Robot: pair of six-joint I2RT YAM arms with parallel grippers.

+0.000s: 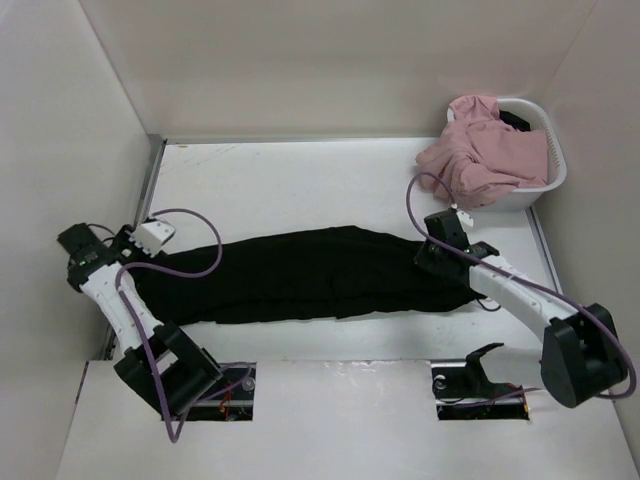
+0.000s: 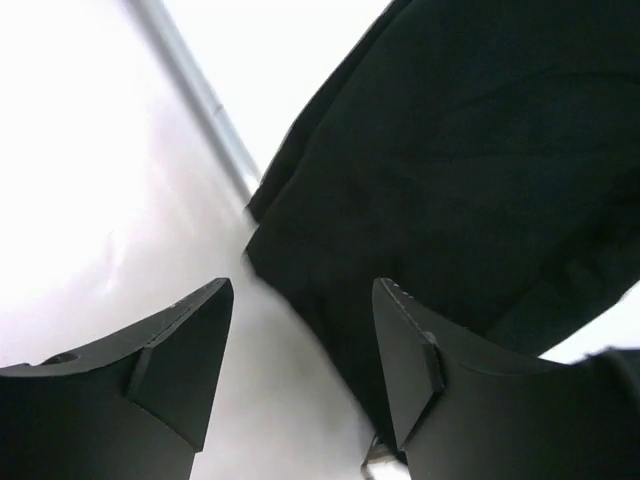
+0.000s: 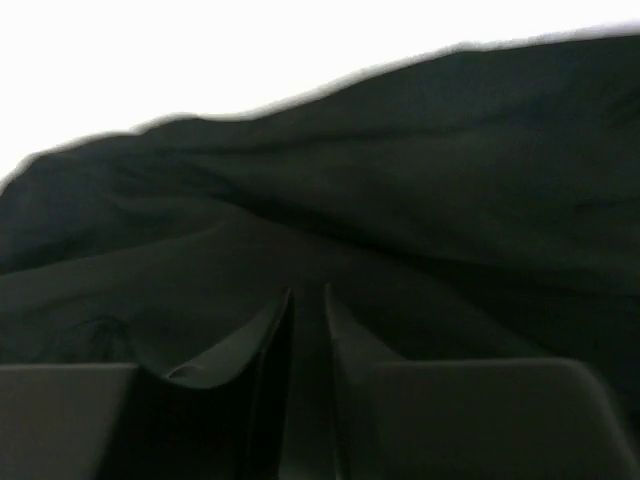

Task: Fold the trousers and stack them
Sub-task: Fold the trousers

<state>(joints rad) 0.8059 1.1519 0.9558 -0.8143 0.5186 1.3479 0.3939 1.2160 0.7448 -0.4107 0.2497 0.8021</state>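
Top external: black soft-cloth trousers [image 1: 300,275] outstretched; left claw [image 2: 302,298] apart, right claw [image 3: 308,296] nearly together, grip unclear; both ends should be pinched evenly.

Top cam: fixed, high and behind the arm bases, tilted down and forward over the whole table [image 1: 300,180] — a far view, both arms and the full length of the trousers [image 1: 300,275] in frame. Left wrist cam: looks out past the left gripper [image 2: 302,285], close over the cloth's left end and the table's side edge. Right wrist cam: looks along the right gripper [image 3: 307,292], very near, cloth fills most of it, soft focus. Shared: trousers in all three — each wrist view covers one end.
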